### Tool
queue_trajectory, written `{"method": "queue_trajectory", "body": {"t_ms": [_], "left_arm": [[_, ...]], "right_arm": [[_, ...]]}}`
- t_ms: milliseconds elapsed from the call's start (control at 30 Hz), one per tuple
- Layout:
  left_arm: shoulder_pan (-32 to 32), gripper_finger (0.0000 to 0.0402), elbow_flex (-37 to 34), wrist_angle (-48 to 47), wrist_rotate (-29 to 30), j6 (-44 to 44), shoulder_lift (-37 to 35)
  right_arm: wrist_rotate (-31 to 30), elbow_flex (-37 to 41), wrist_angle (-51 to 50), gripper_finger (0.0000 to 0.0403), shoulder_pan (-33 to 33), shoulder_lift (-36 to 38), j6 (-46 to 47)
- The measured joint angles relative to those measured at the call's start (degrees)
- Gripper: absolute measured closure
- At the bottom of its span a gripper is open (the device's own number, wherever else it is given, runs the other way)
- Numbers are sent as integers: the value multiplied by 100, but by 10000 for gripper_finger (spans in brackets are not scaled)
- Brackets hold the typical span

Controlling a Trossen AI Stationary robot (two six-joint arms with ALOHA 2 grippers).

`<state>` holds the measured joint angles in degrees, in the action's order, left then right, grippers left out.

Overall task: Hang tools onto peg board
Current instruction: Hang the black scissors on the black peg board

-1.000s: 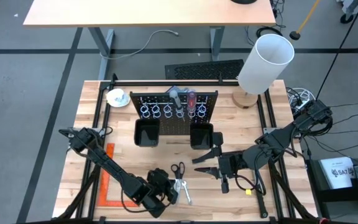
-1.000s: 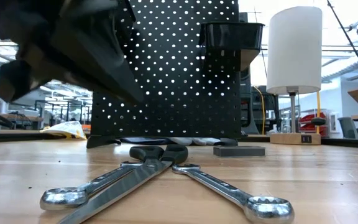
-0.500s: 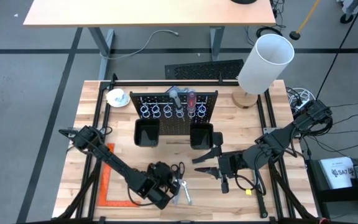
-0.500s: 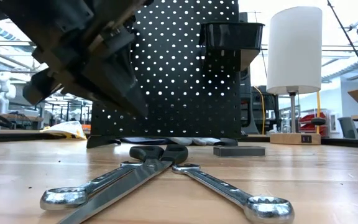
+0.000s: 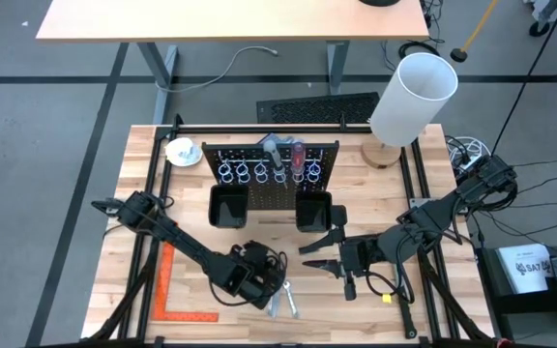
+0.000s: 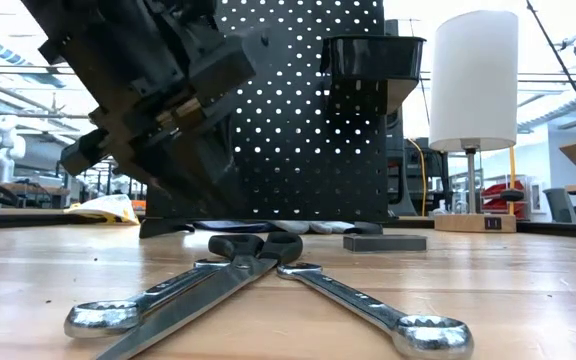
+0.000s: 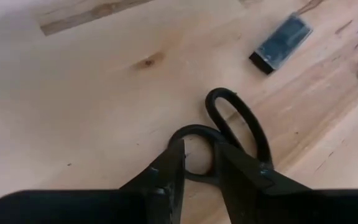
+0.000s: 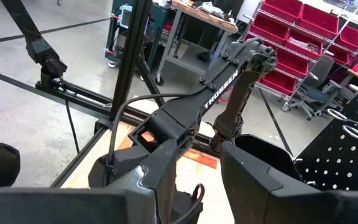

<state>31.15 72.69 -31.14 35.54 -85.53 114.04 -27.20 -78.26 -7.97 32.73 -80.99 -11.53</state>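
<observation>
A two-armed robot works at a wooden table where the black peg board stands upright toward the far edge. Seen from above, the left gripper is low over the front middle of the table, right at the black handles of the scissors, which lie flat on the wood; two silver wrenches lie just beside them, nearer the front edge. The overhead picture hides the fingers under the wrist, but the left wrist camera fills that gap: the left gripper has its two dark fingers parted, one tip over the nearer handle loop of the scissors and the other beside it, clasping nothing, with a small dark block lying apart on the bare wood. The table-level camera alone shows the tools end on: the scissors point toward the lens between two wrenches that splay outward, all flat on the table, with the left arm looming above them and the peg board and a white lamp behind. The right gripper waits in front of the board's right bin; its own wrist view shows its fingers spread and empty, looking across at the left arm.
</observation>
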Motion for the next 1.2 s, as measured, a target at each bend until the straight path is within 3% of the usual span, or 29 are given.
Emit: {"method": "queue_trajectory", "body": {"t_ms": [1200], "left_arm": [[-437,304,-2,-151,-781,662,23]], "right_arm": [[0,0,0,287,0,0,-9]]}}
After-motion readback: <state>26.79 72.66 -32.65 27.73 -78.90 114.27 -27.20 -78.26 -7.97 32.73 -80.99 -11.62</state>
